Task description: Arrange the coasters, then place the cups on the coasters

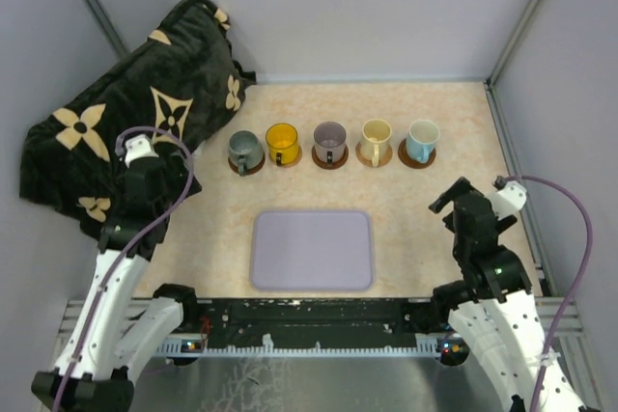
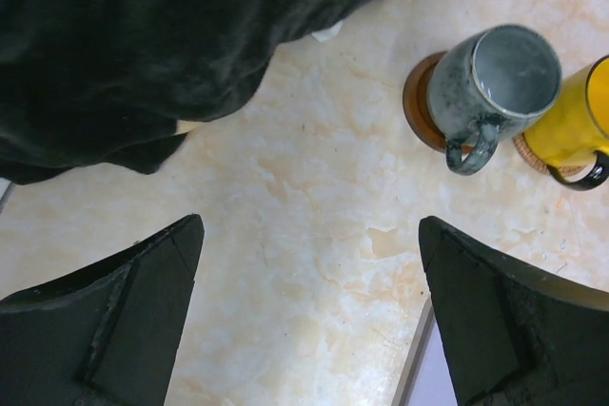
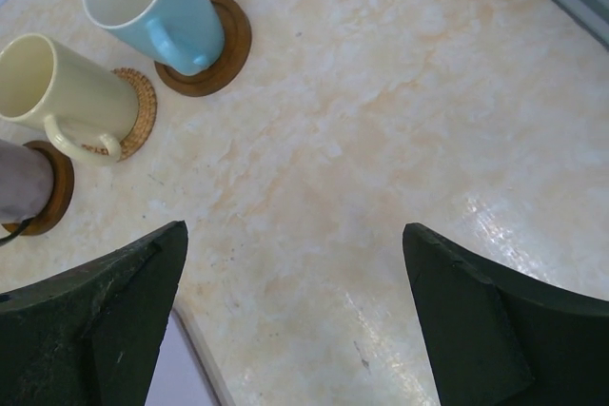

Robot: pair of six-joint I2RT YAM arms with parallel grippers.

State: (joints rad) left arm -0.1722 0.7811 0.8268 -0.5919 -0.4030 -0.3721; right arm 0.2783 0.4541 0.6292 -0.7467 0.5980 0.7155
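Left claw (image 2: 309,230): spread wide, pinching nothing; only bare tabletop (image 2: 314,159) shows between my fingers.
Right claw (image 3: 295,230): spread just as wide and empty, also over bare tabletop.
Lavender tray (image 1: 311,250): low and close, its edge just under my left claw's right finger and its corner under my right claw's left finger. If either claw dips, it could nudge the tray toward the row.
Black cloth (image 2: 124,54): close ahead and to the left of my left claw. A careless swing that way could catch the pile and drag it onto the table.
Grey-green cup (image 2: 495,83): ahead-right of my left claw on a dark coaster (image 2: 419,106), with its handle pointing back at me. That handle is what a reach would clip first.
Yellow-orange cup (image 2: 571,116): just past the grey-green cup, on a tan coaster (image 2: 542,161) and nearly touching its neighbour, so a knock could pass from one to the other.
Mauve-grey cup (image 3: 17,183): ahead-left of my right claw, at the edge of that view, on its coaster.
Cream-yellow cup (image 3: 57,87): next along and farther off, seated.
White-and-blue cup (image 3: 152,7): farthest ahead-left, seated.
Standing: all five cups look placed, so I judge the main danger is any further move disturbing them.
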